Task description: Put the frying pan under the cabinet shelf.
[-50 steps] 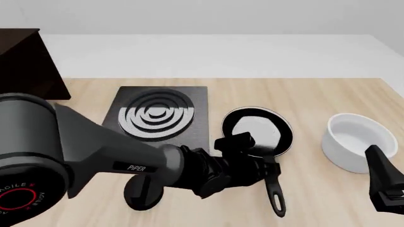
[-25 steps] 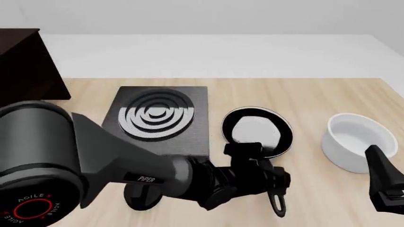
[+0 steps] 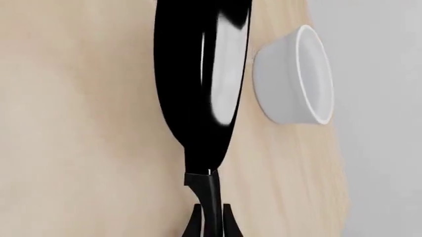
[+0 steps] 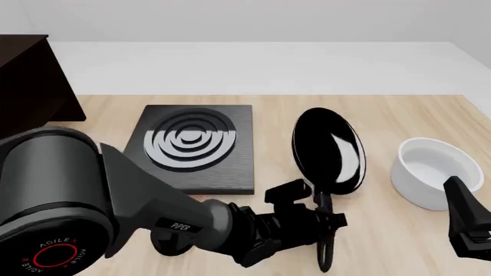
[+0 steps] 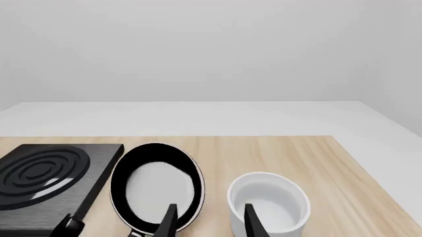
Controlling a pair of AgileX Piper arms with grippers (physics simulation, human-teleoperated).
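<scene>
Front view: my left gripper [image 4: 325,214] has its jaws clamped on the frying pan [image 4: 328,150] handle, pan tilted just right of the stove plate [image 4: 193,150]. It could twist loose. Right gripper [image 5: 207,219] gapes, holding nothing.

Three camera views of one tabletop.
Front looks down from above; both wrist cameras sit low, sharing the frying pan [image 4: 328,150] and white bowl [image 4: 429,171].
</scene>
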